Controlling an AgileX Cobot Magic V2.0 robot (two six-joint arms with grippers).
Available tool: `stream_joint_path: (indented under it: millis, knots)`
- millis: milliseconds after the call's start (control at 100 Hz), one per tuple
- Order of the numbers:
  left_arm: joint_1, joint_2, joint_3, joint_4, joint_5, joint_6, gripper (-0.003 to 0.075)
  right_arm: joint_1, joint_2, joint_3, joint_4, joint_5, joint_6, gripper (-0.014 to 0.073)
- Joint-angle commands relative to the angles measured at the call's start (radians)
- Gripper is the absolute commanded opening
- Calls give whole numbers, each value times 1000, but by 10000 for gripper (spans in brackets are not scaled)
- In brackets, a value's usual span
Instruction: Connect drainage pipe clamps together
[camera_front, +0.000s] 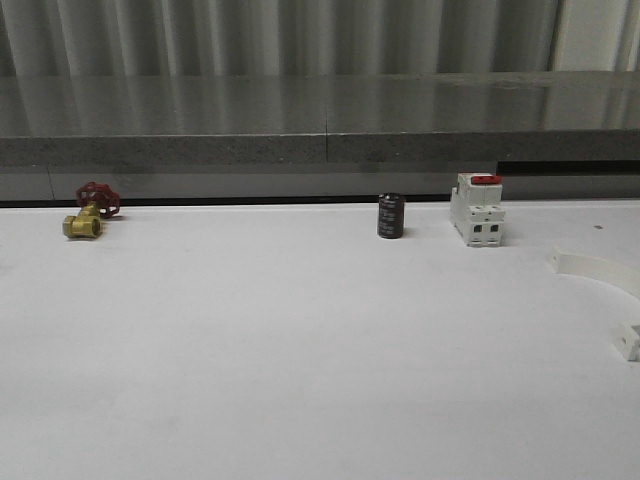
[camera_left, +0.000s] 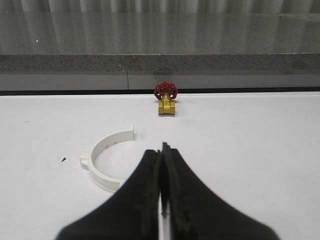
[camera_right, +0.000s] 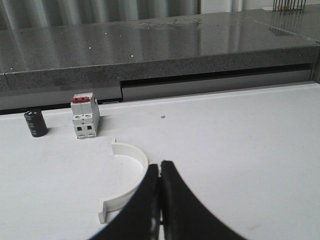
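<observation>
Mostly bare, the white counter (camera_front: 300, 350) offers wide open room. Two white plastic half-ring pipe clamps lie apart: one (camera_left: 107, 162) beside the left claw (camera_left: 161, 165), one (camera_right: 125, 180) beside the right claw (camera_right: 160, 175), the latter cut off at the front view's right edge. Both claws are pressed closed, holding nothing. Along the far edge stand one brass valve with red handwheel (camera_front: 88, 212), one black cylindrical capacitor (camera_front: 391, 216), one white switch with red top (camera_front: 477, 209).
</observation>
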Motion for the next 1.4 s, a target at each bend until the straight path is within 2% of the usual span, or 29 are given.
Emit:
stream_joint_path:
  millis: [0,750,1040,1250,1390]
  knots:
    - [2,-27,45,-6,-82,-1,-21,-1,-14,-17,-3,-77,-6,-65]
    - [2,-27,34,-8,-91,-1,-21,-1,-14,-17,-3,-77,-6,-65]
    - [2,18,-175,-8,48,-1,-21,-1,-14,-17,-3,-77,-6,-65]
    - [2,201,-404,-8,338,-1,-21,-1,-14,-17,-3,-77,-6,-65]
    - [2,338,-475,-8,351,-1,-21,-1,-14,-17,-3,-77,-6,-65]
